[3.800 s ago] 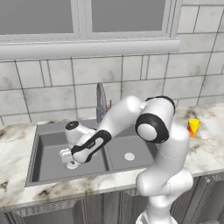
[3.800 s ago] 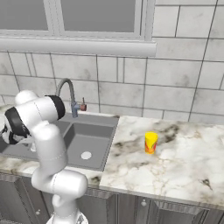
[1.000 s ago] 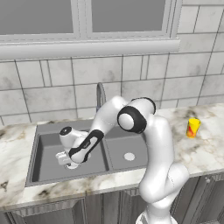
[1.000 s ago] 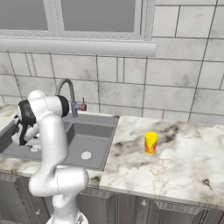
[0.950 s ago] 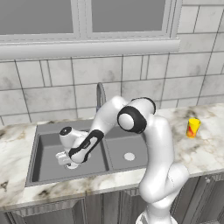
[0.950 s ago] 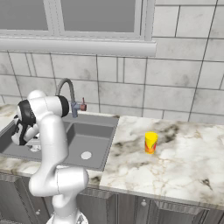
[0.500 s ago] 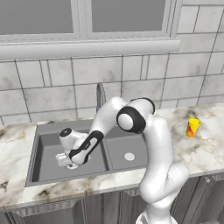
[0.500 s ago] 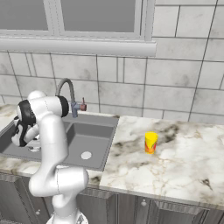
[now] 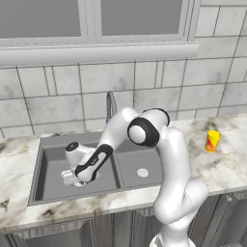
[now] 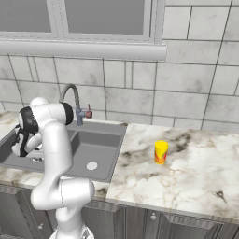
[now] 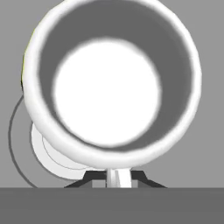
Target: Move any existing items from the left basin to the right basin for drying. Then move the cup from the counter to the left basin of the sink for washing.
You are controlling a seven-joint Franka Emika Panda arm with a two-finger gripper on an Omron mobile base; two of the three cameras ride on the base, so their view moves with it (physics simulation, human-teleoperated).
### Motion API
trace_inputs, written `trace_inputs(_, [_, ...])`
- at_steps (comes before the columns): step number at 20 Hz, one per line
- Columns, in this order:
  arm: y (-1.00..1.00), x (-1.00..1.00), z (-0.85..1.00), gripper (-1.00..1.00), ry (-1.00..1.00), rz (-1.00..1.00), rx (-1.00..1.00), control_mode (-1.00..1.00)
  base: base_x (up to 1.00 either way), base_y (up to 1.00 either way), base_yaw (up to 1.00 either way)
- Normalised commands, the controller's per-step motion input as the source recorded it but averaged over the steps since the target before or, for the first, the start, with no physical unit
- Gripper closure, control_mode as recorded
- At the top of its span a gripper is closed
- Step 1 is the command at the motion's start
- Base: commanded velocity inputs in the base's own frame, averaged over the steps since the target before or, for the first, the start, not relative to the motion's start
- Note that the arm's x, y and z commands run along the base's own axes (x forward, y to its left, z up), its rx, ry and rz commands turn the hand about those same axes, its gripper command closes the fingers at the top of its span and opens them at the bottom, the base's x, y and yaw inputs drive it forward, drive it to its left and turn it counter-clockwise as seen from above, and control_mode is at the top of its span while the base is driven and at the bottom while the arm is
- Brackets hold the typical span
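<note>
One claw (image 11: 113,176) on each side of mug (image 11: 111,83) handle

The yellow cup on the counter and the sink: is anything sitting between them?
No. In the right base view only bare marble counter lies between the yellow cup and the sink. The left base view agrees.
</note>
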Motion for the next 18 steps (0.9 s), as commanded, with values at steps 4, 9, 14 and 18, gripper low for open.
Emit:
trace_inputs(4, [0.0, 0.0, 0.0, 1.0, 0.0, 0.0, 0.0, -1.0, 0.0, 0.0, 0.0])
trace_inputs(9, [0.0, -0.07, 0.06, 1.0, -0.07, 0.0, 0.0, -1.0, 0.0, 0.0, 0.0])
trace_inputs(14, [0.0, -0.26, 0.38, 1.0, -0.2, -0.02, -0.05, -1.0, 0.0, 0.0, 0.0])
trace_inputs(18, [0.0, -0.36, 0.41, 1.0, -0.22, -0.02, -0.03, -1.0, 0.0, 0.0, 0.0])
